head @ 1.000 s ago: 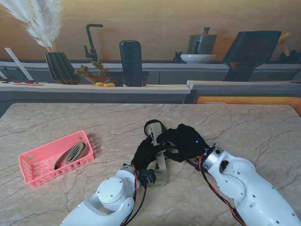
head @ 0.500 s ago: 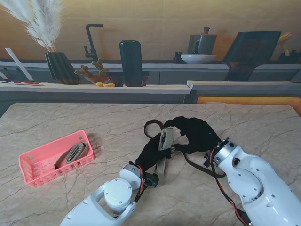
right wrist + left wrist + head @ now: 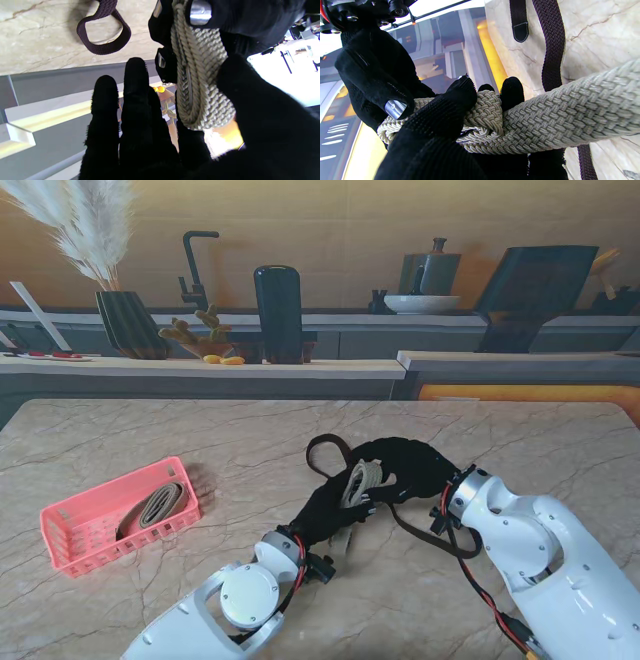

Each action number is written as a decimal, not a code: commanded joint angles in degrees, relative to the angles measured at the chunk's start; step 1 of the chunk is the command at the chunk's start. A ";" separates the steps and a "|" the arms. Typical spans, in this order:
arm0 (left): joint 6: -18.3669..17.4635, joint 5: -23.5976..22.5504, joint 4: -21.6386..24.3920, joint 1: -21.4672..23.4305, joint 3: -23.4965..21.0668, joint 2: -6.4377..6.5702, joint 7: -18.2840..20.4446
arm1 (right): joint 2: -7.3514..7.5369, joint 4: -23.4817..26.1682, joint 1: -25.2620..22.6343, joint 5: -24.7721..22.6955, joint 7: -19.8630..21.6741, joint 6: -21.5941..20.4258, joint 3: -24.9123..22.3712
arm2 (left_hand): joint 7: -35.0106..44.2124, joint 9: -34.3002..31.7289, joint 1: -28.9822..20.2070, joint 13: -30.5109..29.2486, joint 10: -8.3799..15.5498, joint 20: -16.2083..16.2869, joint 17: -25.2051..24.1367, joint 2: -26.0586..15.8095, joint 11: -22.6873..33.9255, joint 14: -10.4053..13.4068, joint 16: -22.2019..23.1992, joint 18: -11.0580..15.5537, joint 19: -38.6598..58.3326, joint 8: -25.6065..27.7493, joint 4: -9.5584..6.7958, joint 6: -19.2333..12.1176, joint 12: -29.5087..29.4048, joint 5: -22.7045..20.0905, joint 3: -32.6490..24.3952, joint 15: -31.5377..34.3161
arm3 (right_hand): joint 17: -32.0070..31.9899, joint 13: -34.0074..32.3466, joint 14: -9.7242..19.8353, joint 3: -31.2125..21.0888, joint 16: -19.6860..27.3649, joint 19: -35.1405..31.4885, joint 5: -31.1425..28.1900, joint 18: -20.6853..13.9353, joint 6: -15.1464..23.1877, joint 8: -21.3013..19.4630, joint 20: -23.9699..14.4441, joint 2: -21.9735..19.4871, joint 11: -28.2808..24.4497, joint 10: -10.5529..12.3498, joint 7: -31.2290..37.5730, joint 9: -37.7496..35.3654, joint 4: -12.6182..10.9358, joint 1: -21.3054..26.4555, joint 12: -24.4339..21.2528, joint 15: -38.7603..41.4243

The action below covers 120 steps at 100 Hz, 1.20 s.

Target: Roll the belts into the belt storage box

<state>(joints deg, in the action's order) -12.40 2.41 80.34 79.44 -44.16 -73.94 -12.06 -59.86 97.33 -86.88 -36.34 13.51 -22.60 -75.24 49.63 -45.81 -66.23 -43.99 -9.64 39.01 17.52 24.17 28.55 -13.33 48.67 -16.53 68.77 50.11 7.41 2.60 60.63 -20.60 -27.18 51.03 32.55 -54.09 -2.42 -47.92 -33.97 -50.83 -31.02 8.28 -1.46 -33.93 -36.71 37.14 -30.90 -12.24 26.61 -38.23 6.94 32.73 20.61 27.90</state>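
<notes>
My two black-gloved hands meet over the middle of the table around a partly rolled beige woven belt [image 3: 362,480]. The left hand [image 3: 325,515] grips the coil from the near side, and its fingers [image 3: 440,117] wrap the beige belt [image 3: 545,117]. The right hand [image 3: 410,465] pinches the coil from the right, with the beige belt [image 3: 202,75] between thumb and fingers [image 3: 135,112]. A short beige tail hangs by the left wrist. A dark brown belt [image 3: 327,438] lies loose on the table under the hands, its loop [image 3: 105,47] farther away. The pink belt storage box [image 3: 110,490] stands at the left.
One rolled beige belt [image 3: 155,505] lies inside the pink box. The dark belt [image 3: 552,45] trails toward my right forearm. Beyond the table's far edge runs a counter with a vase, a dark cylinder and kitchenware.
The right hand and forearm have shifted a little to the right and away from me. The beige coil has turned between the hands, and the hanging tail has grown shorter. The left arm has shifted slightly.
</notes>
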 commanded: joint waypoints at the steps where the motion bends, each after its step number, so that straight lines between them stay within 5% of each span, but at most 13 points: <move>1: -0.32 0.75 0.35 0.27 0.04 -0.09 0.35 | 0.20 -1.04 0.79 2.37 1.46 0.26 0.72 | 5.09 -3.65 -7.74 -2.82 3.74 1.43 0.06 -9.76 6.73 1.65 2.09 -0.28 1.93 2.00 -1.57 -4.23 1.89 -1.44 -3.76 3.73 | 1.52 -2.92 1.30 -0.37 -1.67 -1.09 -3.79 -1.81 4.43 -2.01 -1.57 -2.07 -1.07 2.78 3.61 -4.66 -1.29 4.79 0.68 1.96; 3: -0.33 0.80 0.35 0.28 0.04 -0.10 0.36 | 0.24 -1.31 1.01 3.30 1.93 0.35 0.93 | 5.07 -3.67 -7.74 -2.82 3.79 1.42 0.08 -9.72 6.75 1.66 2.11 -0.29 1.91 2.01 -1.54 -4.24 1.93 -1.42 -3.71 3.74 | 1.85 -3.79 1.19 0.19 -2.29 -1.43 -5.16 -1.77 5.95 -2.12 -1.74 -2.11 -1.18 3.52 5.46 -6.79 0.02 6.16 0.83 2.76; 7: -0.34 0.92 0.36 0.30 0.02 -0.13 0.32 | 0.36 -1.84 1.52 5.10 3.13 0.30 1.29 | 5.03 -3.69 -7.73 -2.87 3.85 1.38 0.08 -9.76 6.79 1.79 2.13 -0.23 1.86 2.05 -1.53 -4.31 2.02 -1.40 -3.67 3.75 | 3.14 -6.80 1.38 1.34 -4.13 -2.55 -6.20 -1.83 9.80 4.90 -1.88 -1.20 -1.54 4.79 16.86 -12.02 3.66 9.83 1.31 5.12; 11: -0.33 1.18 0.42 0.39 -0.04 -0.20 0.20 | 0.49 -2.26 1.94 6.44 4.12 0.33 1.63 | 4.99 -3.68 -7.74 -2.89 3.82 1.36 0.11 -9.67 6.73 1.81 2.15 -0.20 1.83 2.07 -1.52 -4.31 2.05 -1.43 -3.65 3.72 | 4.20 -9.49 1.54 1.39 -5.48 -3.40 -8.26 -2.12 14.05 8.35 -1.88 -0.90 -1.72 6.20 24.57 -16.68 4.33 12.07 1.87 7.36; 19: -0.25 1.89 0.60 0.60 -0.17 -0.30 0.08 | 0.31 -3.38 2.71 8.34 3.84 0.45 2.57 | 4.65 -3.76 -7.73 -2.71 3.63 1.31 0.10 -9.34 6.16 1.66 2.01 -0.24 1.77 1.95 -1.34 -4.33 1.73 -1.41 -3.35 3.29 | 6.04 -14.17 1.44 -0.12 -7.73 -5.05 -14.79 -1.62 17.48 9.25 -2.08 -2.13 -1.67 7.32 29.41 -24.66 4.67 13.81 2.82 11.68; 28: -0.37 2.14 0.40 0.61 -0.19 -0.52 -0.42 | -0.12 -4.05 3.04 10.81 3.15 1.54 3.31 | 2.39 -5.35 -6.89 -1.83 2.85 -0.21 -0.45 -7.04 -1.69 0.55 -0.71 -0.15 0.04 -1.44 0.13 -4.12 1.05 -1.55 0.48 -0.48 | 6.83 -15.96 1.03 -1.41 -8.26 -6.03 -16.81 -0.77 17.29 10.51 -2.18 -1.32 -1.57 7.04 30.59 -27.24 5.02 13.48 2.75 12.75; 34: -0.42 2.44 0.20 0.57 -0.24 -0.63 -0.59 | -0.57 -4.09 2.88 11.29 1.57 2.12 3.39 | 0.36 -5.71 1.40 -0.11 2.22 -1.73 -1.63 -4.57 -7.37 -0.10 -2.84 -0.24 -1.44 -5.63 -0.50 -3.52 -1.18 -1.30 -2.20 -3.18 | 6.73 -16.45 0.41 -2.31 -8.50 -6.45 -17.51 0.10 16.48 11.22 -2.27 -0.74 -1.64 6.74 30.93 -28.09 5.16 13.31 2.60 13.21; 41: -0.38 2.59 -0.09 0.51 -0.32 -0.82 -1.01 | -1.08 -3.69 2.41 10.66 -1.06 2.30 2.96 | -3.48 -2.53 11.60 1.42 2.05 -2.86 -2.55 -2.74 -4.47 -0.30 -4.95 -0.52 -2.97 -9.02 -1.93 -2.79 -8.13 -1.79 -8.98 -6.07 | 6.79 -16.93 0.28 -3.01 -8.69 -6.81 -17.84 0.35 15.86 11.58 -2.35 -0.34 -1.87 6.50 31.18 -28.63 5.35 13.10 2.57 13.69; 52: 0.17 2.20 -0.43 0.35 -0.51 -1.07 -1.93 | -1.73 -2.00 1.07 8.81 -4.81 2.24 1.52 | -7.86 0.15 15.59 2.69 1.93 -4.01 -3.24 -2.41 -2.00 -0.26 -7.05 -0.49 -4.40 -11.95 -2.37 -1.65 -15.31 -2.45 -8.94 -8.60 | 7.37 -17.55 0.23 -3.95 -8.82 -7.42 -18.20 0.11 15.34 11.96 -2.40 0.10 -2.24 6.16 31.42 -29.09 5.62 12.91 2.50 14.21; 73: 0.79 2.84 -0.21 0.54 -0.74 -1.25 -2.31 | -2.87 2.04 -1.55 5.42 -11.37 2.07 -0.86 | -9.82 -0.29 15.24 2.99 2.63 -4.63 -3.61 -1.83 -0.17 -0.04 -8.17 -0.54 -5.18 -13.40 -1.88 -1.15 -16.46 -3.02 -6.82 -9.61 | 8.05 -18.32 -0.01 -5.14 -9.01 -8.32 -18.38 -0.27 14.33 12.34 -2.33 0.51 -3.09 5.48 31.76 -29.41 5.86 12.84 2.47 15.10; 105: 0.21 2.01 0.52 0.56 -0.53 -0.69 -1.23 | -2.89 5.00 -2.65 4.75 -11.68 1.60 -1.52 | -6.98 -1.64 15.26 1.87 3.43 -4.51 -3.01 2.66 0.04 0.34 -7.63 -0.76 -4.56 -11.41 -2.01 0.15 -12.74 -2.23 -7.44 -8.16 | 7.97 -18.29 -0.27 -5.39 -9.14 -8.55 -18.15 -0.16 13.56 12.38 -2.07 0.44 -4.04 4.97 31.85 -28.75 5.71 13.08 2.60 15.69; 120: 1.17 2.38 0.37 0.46 -0.50 -0.61 -0.52 | -3.06 5.81 -2.21 1.87 -13.75 0.75 -2.05 | -6.00 -4.13 12.78 0.51 2.87 -5.03 -2.13 -0.65 -2.11 -0.45 -9.07 -0.38 -4.83 -10.72 -1.42 -0.42 -14.29 -3.18 -6.54 -9.49 | 7.96 -18.27 -0.27 -5.51 -9.09 -8.63 -18.15 -0.19 13.97 12.31 -1.93 0.32 -4.26 5.23 31.87 -28.78 5.78 12.91 2.40 15.75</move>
<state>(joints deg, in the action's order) -11.97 4.33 80.46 79.55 -44.81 -74.42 -12.74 -62.53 101.66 -89.48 -33.30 0.69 -21.14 -76.88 41.57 -47.82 -51.09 -41.64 -8.07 34.74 14.39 24.33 27.53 -13.66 40.50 -16.86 63.71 38.74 6.81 2.88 46.79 -22.94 -34.22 42.10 40.14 -69.92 -2.61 -47.98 -42.43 -57.42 -43.37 8.37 7.94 -19.42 -37.92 41.23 -33.69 -7.98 46.98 -65.73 13.33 40.93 22.73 41.91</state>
